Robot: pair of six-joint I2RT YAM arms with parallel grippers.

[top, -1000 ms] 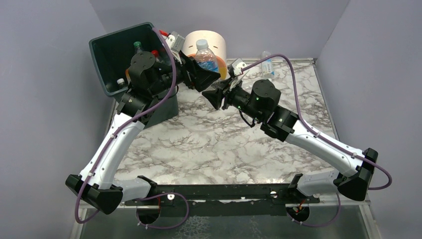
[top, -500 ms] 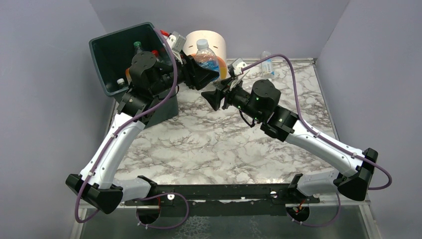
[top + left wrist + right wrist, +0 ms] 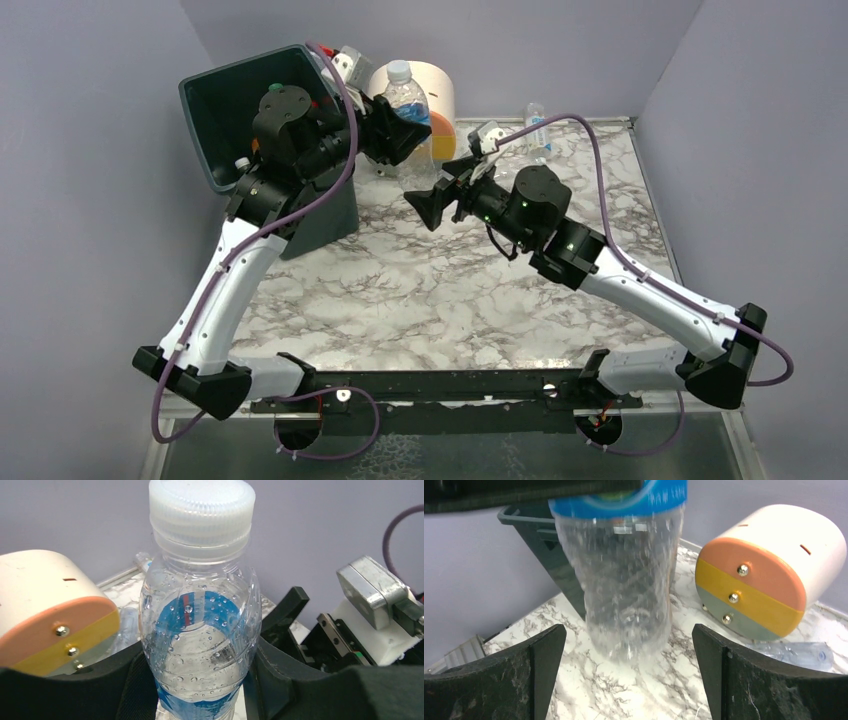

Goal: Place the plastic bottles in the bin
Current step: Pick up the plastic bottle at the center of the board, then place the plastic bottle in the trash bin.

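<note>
The marble counter (image 3: 420,290) is the biggest thing here. At its back left corner stands the tall dark bin (image 3: 222,105), open at the top. Inside the bin I can see a small white cap (image 3: 241,162) and a bit of orange beside it, so there are bottles in there. The left arm covers most of the inside, so I cannot count them.

Just to the right of the bin lies a round cream drawer unit (image 3: 440,95) on its side. Its end is orange, yellow and grey.

The left claw (image 3: 403,128) is between the bin and the drawer unit. It is squeezed tight on a clear bottle (image 3: 200,620) with a blue label and a white cap. The bottle stands upright, outside the bin and just beside its right wall. It has water drops inside.

The right claw (image 3: 428,200) is further right of the bin, near the held bottle. Its two fingers are wide apart and hold nothing.

Well to the right of the bin, past the drawer unit, two more clear bottles sit on the counter.
</note>
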